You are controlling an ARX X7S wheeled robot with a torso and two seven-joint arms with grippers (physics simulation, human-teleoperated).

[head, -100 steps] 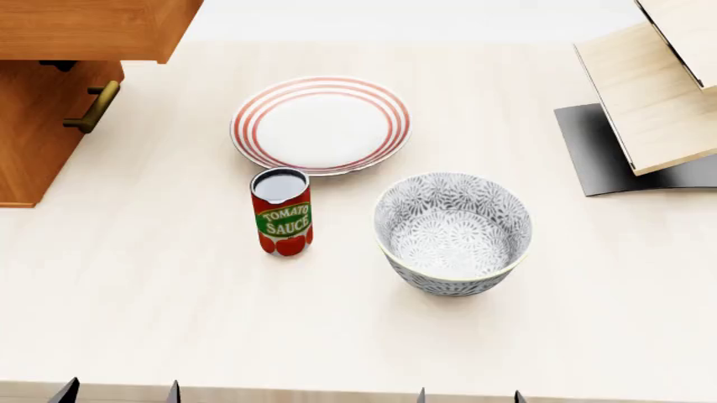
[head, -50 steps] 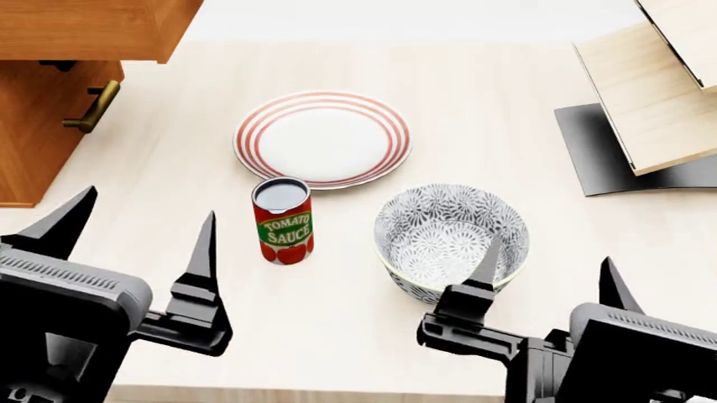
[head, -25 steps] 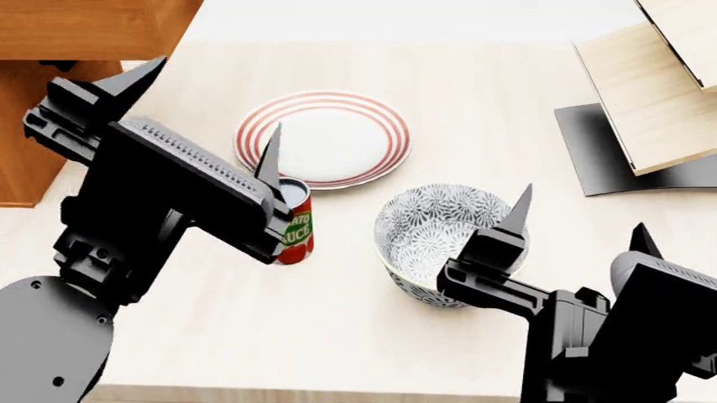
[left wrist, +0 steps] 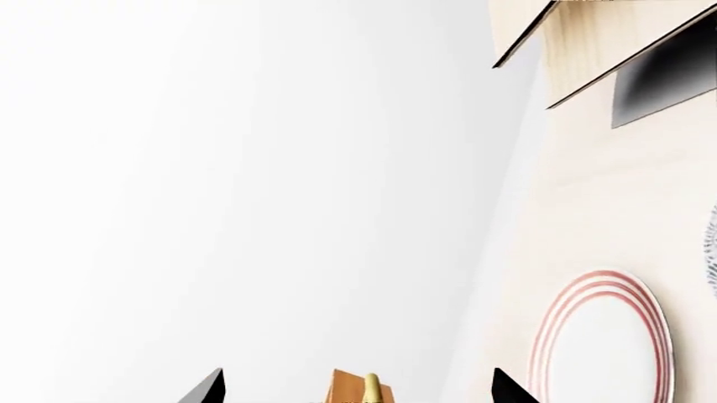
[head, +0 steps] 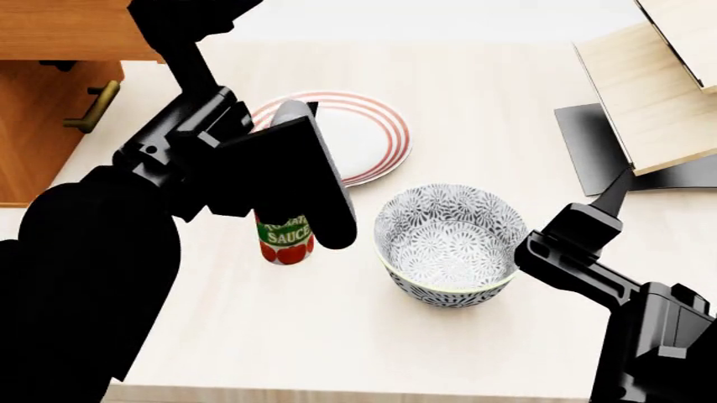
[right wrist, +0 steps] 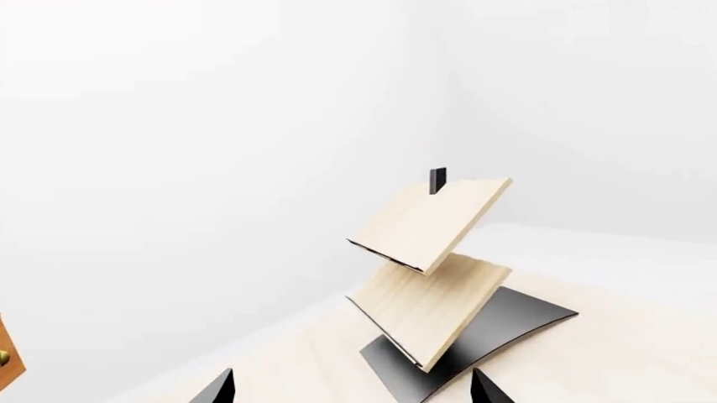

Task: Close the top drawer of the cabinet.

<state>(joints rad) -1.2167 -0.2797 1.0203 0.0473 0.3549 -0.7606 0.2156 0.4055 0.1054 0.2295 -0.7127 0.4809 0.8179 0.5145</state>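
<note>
The cabinet [head: 34,143] stands at the table's far left, orange-brown, with a brass handle [head: 96,105] on a lower front. Its top drawer [head: 67,29] stands pulled out over the table. My left arm [head: 224,159] rises across the tomato sauce can toward the drawer; its fingertips are hidden in the head view. In the left wrist view my left gripper [left wrist: 358,388] is open, with a bit of orange-brown wood and brass handle [left wrist: 371,389] between the tips. My right gripper [right wrist: 349,388] is open and empty, right of the bowl; one finger [head: 612,200] shows in the head view.
A red-striped plate [head: 364,134], a tomato sauce can [head: 285,239] and a patterned bowl [head: 448,239] sit mid-table. A pale wooden rack [head: 656,92] on a black base stands at the far right, and it also shows in the right wrist view [right wrist: 431,277].
My left arm has swung up and toward the cabinet, now covering part of the can and plate. My right gripper has moved right, away from the bowl.
</note>
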